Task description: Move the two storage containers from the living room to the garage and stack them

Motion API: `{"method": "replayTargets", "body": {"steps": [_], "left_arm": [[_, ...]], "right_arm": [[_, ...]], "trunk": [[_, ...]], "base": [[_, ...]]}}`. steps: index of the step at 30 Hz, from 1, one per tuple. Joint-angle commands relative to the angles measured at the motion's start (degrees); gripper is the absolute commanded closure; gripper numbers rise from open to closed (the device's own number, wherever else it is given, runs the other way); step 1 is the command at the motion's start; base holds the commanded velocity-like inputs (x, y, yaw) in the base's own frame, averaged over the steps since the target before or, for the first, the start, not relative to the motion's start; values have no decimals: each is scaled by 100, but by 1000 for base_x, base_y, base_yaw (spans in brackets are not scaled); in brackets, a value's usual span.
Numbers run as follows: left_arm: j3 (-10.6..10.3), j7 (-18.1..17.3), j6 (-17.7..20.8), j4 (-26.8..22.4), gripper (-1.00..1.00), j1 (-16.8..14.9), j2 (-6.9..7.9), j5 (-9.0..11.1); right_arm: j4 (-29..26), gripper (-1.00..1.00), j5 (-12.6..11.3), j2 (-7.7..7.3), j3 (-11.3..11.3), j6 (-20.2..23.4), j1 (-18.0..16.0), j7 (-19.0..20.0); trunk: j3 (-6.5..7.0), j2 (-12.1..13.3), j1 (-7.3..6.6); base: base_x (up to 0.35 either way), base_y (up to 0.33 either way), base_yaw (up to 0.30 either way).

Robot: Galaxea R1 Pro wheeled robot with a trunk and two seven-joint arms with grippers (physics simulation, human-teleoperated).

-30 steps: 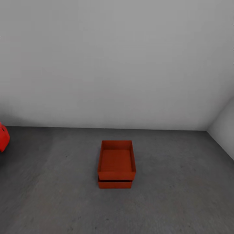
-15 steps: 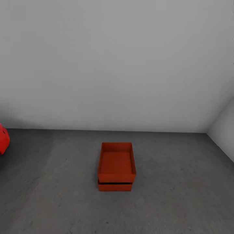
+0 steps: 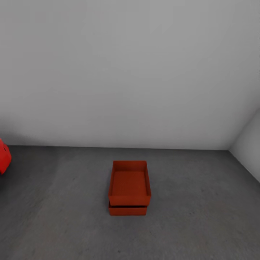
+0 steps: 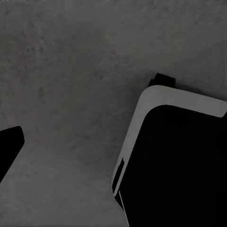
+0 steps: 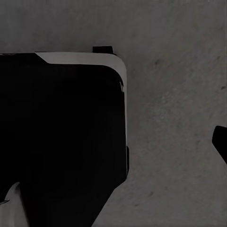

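**Two bins stacked on garage floor**

Two red-orange rectangular open-top storage containers: upper container point(image 3: 129, 183) sits on lower container point(image 3: 128, 210), straight walls, on rough matte grey concrete floor point(image 3: 202, 216) near plain white wall point(image 3: 130, 72). Red car point(image 3: 3, 157) edge at left. Hands' state: can't tell.

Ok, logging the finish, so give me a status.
Grippers: state unreadable. Upper bin stacked on lower bin, on the grey floor. Red car off left, nothing obstructing.
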Motion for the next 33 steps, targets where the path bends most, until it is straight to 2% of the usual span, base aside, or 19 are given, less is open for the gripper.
{"method": "replayTargets", "body": {"steps": [1,33], "left_arm": [[-49,16,1,-4,-100,-2,0,50],[-49,16,1,-6,-100,-2,0,53]], "right_arm": [[19,-100,-57,3,48,-36,-8,-7],[19,-100,-57,11,48,-36,-8,-7]], "trunk": [[3,-6,1],[301,-6,1]], "base": [[0,0,0],[0,0,0]]}}
